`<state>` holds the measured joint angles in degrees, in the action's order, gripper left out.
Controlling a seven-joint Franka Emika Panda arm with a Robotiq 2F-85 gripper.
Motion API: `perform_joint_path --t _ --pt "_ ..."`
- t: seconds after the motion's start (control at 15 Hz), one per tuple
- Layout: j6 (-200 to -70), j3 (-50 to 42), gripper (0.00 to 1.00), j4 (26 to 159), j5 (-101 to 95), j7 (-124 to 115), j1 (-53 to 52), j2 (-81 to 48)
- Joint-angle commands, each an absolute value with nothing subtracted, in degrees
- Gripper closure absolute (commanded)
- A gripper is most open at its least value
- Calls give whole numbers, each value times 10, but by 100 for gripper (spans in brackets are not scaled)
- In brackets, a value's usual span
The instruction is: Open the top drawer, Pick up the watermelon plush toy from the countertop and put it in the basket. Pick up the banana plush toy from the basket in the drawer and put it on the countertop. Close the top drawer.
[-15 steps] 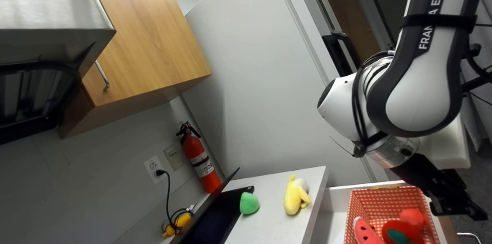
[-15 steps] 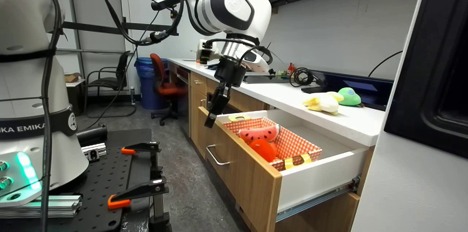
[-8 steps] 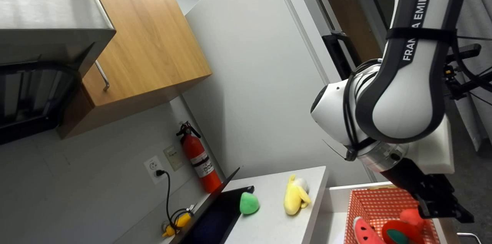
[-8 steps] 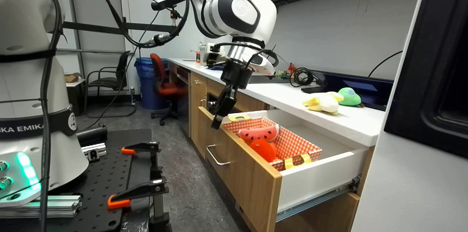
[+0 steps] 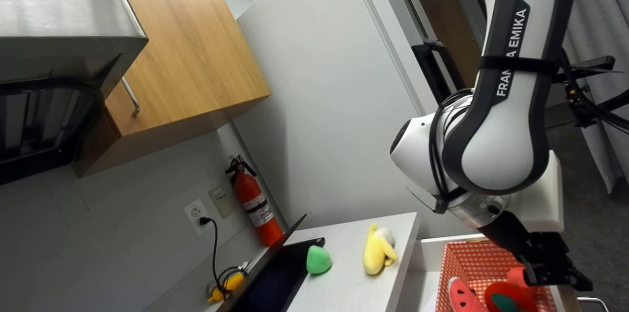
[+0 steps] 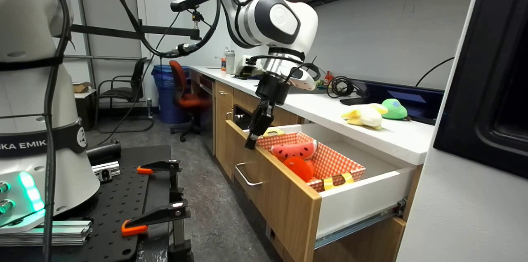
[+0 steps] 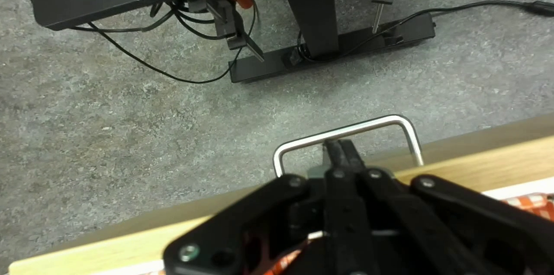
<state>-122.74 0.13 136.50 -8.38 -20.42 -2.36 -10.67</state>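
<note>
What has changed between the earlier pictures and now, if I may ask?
The arm has moved toward the countertop, and the drawer has slid slightly inward, carrying along the basket and the watermelon plush in it. Nothing was visibly taken hold of or let go. The banana plush and green plush stayed put on the countertop, and the drawer remains well open.

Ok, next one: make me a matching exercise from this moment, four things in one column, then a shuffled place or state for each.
1. banana plush toy
2. watermelon plush toy
3. top drawer
4. gripper

A. pulled out
B. closed, holding nothing
C. in the checkered basket
D. on the white countertop

Pairs: 1-D, 2-C, 3-A, 4-B
</note>
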Motion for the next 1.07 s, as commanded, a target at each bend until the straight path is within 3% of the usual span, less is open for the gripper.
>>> perform_joint_path --t 0.0,1.0 --pt "-1262 -2 100 1338 -73 -210 -26 -127" --pt "-1412 -20 100 1266 -92 -262 -38 -147"
